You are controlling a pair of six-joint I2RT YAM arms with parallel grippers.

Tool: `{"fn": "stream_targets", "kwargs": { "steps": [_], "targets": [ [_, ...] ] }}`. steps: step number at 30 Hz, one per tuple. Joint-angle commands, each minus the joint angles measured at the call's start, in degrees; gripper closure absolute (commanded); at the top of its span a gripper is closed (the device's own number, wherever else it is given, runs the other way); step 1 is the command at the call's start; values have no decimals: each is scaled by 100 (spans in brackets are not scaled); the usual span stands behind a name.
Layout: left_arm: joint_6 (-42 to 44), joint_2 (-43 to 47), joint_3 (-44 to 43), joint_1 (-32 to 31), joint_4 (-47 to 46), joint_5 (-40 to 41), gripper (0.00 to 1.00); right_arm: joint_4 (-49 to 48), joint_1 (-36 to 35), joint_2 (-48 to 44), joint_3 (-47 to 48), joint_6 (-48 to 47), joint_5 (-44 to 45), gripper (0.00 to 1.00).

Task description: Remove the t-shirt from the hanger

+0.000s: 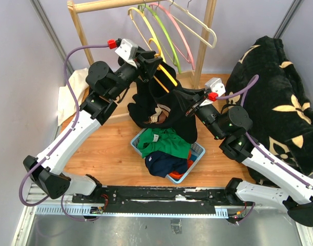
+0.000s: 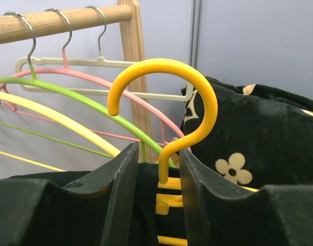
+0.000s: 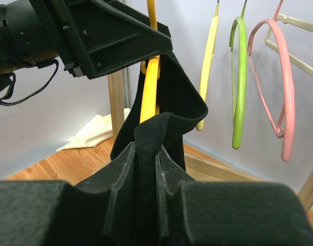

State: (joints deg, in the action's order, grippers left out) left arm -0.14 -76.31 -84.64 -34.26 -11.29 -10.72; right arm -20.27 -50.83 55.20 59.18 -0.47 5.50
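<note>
Left gripper (image 2: 159,154), far centre-left: jaws apart, straddling the neck of the yellow hanger (image 2: 197,87), not pinching it. Black t-shirt (image 1: 156,105) droops from the hanger, above the basket (image 1: 199,150). Right gripper (image 3: 157,154): clamped on a t-shirt fold, right of the hanger.

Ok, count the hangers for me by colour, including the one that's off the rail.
Yellow hangers: 2
Green hanger: 1
Pink hanger: 1
Cream hanger: 1
Total: 5
</note>
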Motion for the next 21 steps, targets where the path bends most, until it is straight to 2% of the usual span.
{"fn": "stream_targets", "kwargs": {
  "steps": [1, 14, 18, 21],
  "targets": [
    [24, -75, -245, -10, 45, -79, 60, -460, -15, -88, 4, 38, -103, 99],
    [-24, -43, -220, -10, 92, -131, 82, -478, -15, -91, 2, 38, -86, 99],
    [-72, -29, -237, -10, 109, -108, 99, -469, -16, -80, -4, 36, -84, 99],
    [-114, -15, -245, -10, 109, -107, 100, -437, -16, -88, 6, 31, -69, 98]
  ]
}}
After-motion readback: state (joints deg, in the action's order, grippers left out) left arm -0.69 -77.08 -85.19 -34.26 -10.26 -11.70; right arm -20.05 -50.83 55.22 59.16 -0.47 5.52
